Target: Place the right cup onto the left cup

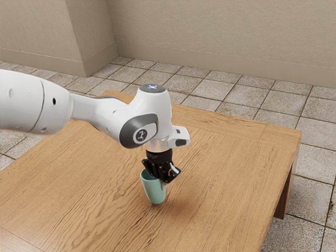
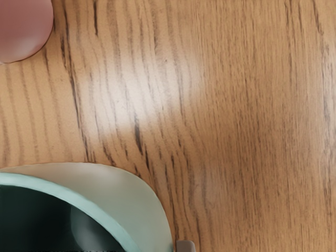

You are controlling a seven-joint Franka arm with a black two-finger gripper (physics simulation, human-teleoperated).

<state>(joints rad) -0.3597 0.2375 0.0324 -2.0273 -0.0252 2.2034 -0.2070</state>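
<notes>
A mint-green cup (image 1: 153, 190) stands with its mouth up on the wooden table (image 1: 226, 157), right beneath the black two-finger gripper (image 1: 163, 172) of a white robot arm (image 1: 110, 113). The gripper reaches down to the cup's rim, on the side toward the exterior view's right, covering part of it. How far the gripper is open, and whether it has hold of the cup, cannot be told from these pictures; nor is it clear whether the cup's base touches the tabletop. The cup narrows from its mouth down to its base, and the wrist view looks over the rim into a dark interior, with the paler outer wall curving beside it.

Apart from the green cup, with bare wood between the two, sits a pink object with a smooth, rounded edge, only part of it in the wrist view (image 2: 21, 26). A soft patch of light gleams on the streaked grain near both.

The arm comes in from the exterior view's left, bends at a joint ringed in dark grey, and drops toward the table. A table leg (image 1: 283, 194) shows under the corner at the exterior view's right. Beyond lie square stone floor tiles (image 1: 257, 98) and a plain beige wall (image 1: 220, 31) with a baseboard (image 1: 236, 65) along its foot.
</notes>
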